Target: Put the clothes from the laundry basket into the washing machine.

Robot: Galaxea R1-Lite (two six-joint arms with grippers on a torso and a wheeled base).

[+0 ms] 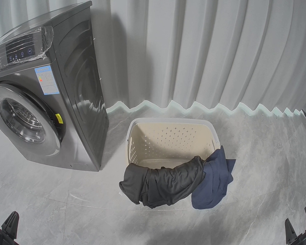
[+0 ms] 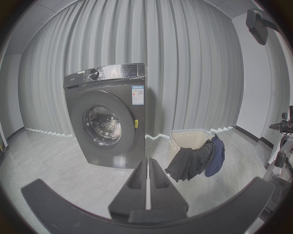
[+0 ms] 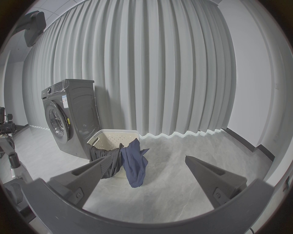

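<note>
**Mia:** Where are the clothes?

**Ben:** Two hang over the near rim of the laundry basket (image 1: 173, 121). One is a dark grey cloth (image 1: 163, 184). The other is a blue cloth (image 1: 214, 181), and the two touch. They look soft and floppy. Most of each one hangs outside, on the robot's side, so I think they are easy to pinch from here.

**Mia:** What is the basket like?

**Ben:** It is a cream plastic box with round corners and little star holes in its walls. It stands on the shiny grey floor (image 1: 88, 209), just beside the washing machine (image 1: 77, 91).

**Mia:** And the machine?

**Ben:** It is a dark grey metal box with a round glass door (image 1: 23, 120). The door looks shut, so I think it must be opened first.

**Mia:** What about the tools?

**Ben:** The left tool (image 2: 148, 160) is pressed together and holds nothing. The right tool (image 3: 148, 158) is spread wide and holds nothing too. Both are well apart from the basket, so I guess the job has not begun.
</note>
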